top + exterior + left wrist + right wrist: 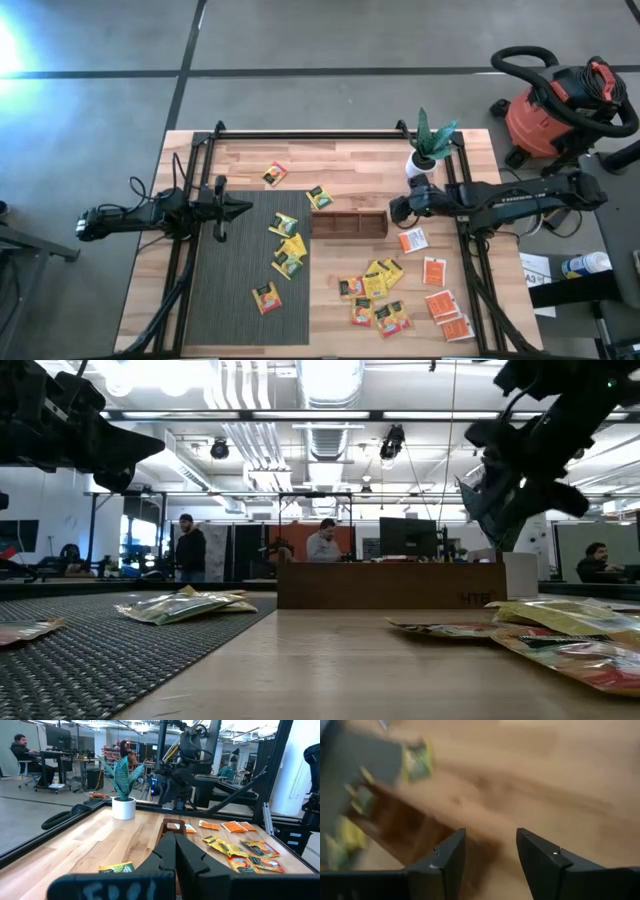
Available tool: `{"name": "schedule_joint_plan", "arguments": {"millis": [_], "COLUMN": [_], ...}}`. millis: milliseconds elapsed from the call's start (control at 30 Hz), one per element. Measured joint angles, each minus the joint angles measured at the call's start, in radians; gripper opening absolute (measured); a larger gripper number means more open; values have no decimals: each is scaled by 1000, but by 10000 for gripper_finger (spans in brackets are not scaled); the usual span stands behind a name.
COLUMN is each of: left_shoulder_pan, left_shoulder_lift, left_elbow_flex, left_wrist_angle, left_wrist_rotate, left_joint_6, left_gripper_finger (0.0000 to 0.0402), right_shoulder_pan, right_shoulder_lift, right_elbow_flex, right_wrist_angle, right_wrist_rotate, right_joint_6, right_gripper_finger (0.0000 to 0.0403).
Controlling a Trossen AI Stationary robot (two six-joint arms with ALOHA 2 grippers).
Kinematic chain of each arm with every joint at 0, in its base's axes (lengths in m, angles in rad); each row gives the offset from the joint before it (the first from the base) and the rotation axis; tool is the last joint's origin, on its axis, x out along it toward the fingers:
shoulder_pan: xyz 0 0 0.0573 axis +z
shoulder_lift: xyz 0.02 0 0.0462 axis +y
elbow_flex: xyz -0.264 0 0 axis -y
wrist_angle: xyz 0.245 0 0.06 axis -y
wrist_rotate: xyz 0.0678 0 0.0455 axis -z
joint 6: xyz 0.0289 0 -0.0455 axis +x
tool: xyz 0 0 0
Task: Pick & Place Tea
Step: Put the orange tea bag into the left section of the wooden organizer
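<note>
Many small tea sachets lie flat on the table: yellow ones [288, 246] on the dark ribbed mat [230, 290], a yellow cluster [377, 281] on the bare wood, and orange ones [438, 290] toward the right. The brown wooden tray [348, 224] stands mid-table. My right gripper [490, 855] is open and tipped downward above the wood just right of the tray's right end [393, 210], with nothing between its fingers. My left gripper [175, 854] is shut and empty, held level over the mat's far left part [240, 208].
A white pot with a green plant [427, 150] stands at the far right, close behind the right arm. A black frame [330, 133] runs along the table's far edge and down both sides. A red shop vacuum [560, 105] sits on the floor beyond.
</note>
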Motion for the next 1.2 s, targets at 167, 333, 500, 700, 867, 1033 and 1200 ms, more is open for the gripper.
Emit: {"name": "schedule_joint_plan", "arguments": {"millis": [167,333,500,700,867,1033,1200], "left_shoulder_pan": [0,0,0,0,0,0,0], "left_shoulder_lift": [0,0,0,0,0,0,0], "left_elbow_flex": [0,0,0,0,0,0,0], "left_wrist_angle": [0,0,0,0,0,0,0], "left_wrist_rotate": [0,0,0,0,0,0,0], "left_joint_6": [0,0,0,0,0,0,0], "left_gripper_finger": [0,0,0,0,0,0,0], "right_shoulder_pan": [1,11,14,11,11,11,11], "right_shoulder_lift": [63,105,112,106,106,104,107], "right_elbow_flex": [64,43,11,-46,-99,-100,-101], "right_wrist_angle": [-234,-360,-361,-355,-298,-266,-264], "right_wrist_rotate": [-171,-302,-309,-309,-298,-271,-268], "right_joint_6": [-20,-3,37,8,-18,-14,-36], "right_gripper_finger": [171,171,171,171,171,171,171]}}
